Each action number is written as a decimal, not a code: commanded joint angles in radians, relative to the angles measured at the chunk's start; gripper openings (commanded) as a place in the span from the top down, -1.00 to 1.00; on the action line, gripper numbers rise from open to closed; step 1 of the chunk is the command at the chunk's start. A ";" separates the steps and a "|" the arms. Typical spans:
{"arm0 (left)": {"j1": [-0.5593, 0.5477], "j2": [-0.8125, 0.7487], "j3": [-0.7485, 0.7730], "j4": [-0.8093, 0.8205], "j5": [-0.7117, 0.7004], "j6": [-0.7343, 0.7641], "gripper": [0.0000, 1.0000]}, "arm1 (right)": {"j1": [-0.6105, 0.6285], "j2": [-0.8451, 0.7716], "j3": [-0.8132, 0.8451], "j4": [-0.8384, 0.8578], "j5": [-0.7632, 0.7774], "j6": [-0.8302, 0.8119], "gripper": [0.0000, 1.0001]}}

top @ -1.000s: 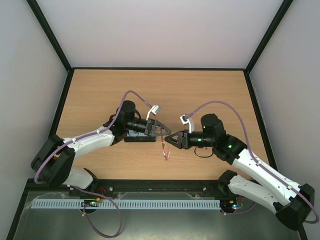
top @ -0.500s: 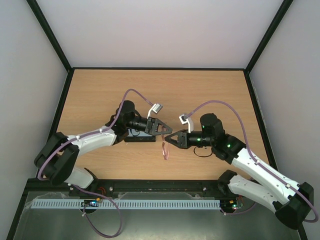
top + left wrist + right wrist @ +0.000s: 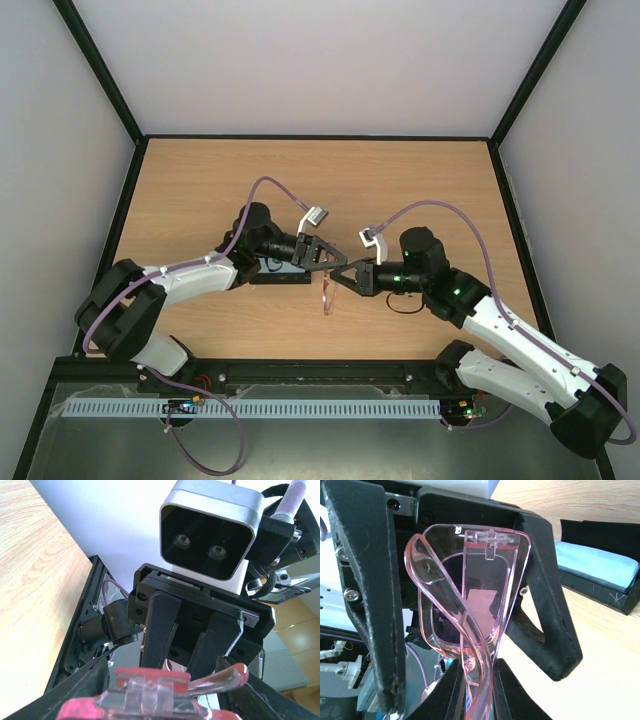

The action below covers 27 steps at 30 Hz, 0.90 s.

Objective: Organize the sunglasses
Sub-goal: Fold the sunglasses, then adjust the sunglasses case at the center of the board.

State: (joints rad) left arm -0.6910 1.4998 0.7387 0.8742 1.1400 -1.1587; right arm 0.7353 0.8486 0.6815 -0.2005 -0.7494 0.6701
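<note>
I operate in a robotics lab test cell: a wooden tabletop [image 3: 420, 190] boxed by white panels [image 3: 320, 60] on black frame struts [image 3: 100, 72]. The left arm [image 3: 185, 281] and right arm [image 3: 510, 330] are bolted to a black base rail [image 3: 320, 371], with a slotted cable duct [image 3: 300, 408] in front.

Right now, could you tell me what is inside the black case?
A light blue cloth lies in the open case; anything under the cloth is hidden.
</note>
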 commanded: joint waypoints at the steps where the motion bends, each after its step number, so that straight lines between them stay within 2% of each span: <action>1: 0.014 -0.006 0.030 -0.032 -0.011 0.053 -0.28 | 0.008 0.003 0.007 -0.015 0.049 0.005 0.91; 7: 0.144 -0.064 0.020 -0.158 -0.091 0.105 -0.59 | 0.006 0.011 0.004 -0.062 0.114 0.025 0.94; 10: 0.220 -0.137 0.014 -0.319 -0.174 0.173 -0.64 | 0.007 0.018 0.016 -0.104 0.168 0.019 0.95; 15: 0.257 -0.264 -0.001 -0.820 -0.497 0.324 -0.71 | 0.007 0.064 0.082 -0.212 0.299 -0.026 0.96; 20: 0.213 -0.407 -0.188 -0.948 -0.704 0.264 -0.67 | 0.007 0.130 0.167 -0.274 0.381 -0.064 0.97; 21: 0.201 -0.433 -0.229 -0.971 -0.747 0.250 -0.64 | 0.007 0.141 0.178 -0.279 0.385 -0.068 0.97; 27: 0.170 -0.571 -0.389 -0.990 -0.866 0.148 -0.02 | 0.007 0.191 0.226 -0.287 0.380 -0.088 0.97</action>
State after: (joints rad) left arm -0.5121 0.9985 0.4015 -0.0490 0.4088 -0.9459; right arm 0.7357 1.0199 0.8597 -0.4477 -0.4019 0.6163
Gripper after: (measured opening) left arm 0.567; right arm 0.106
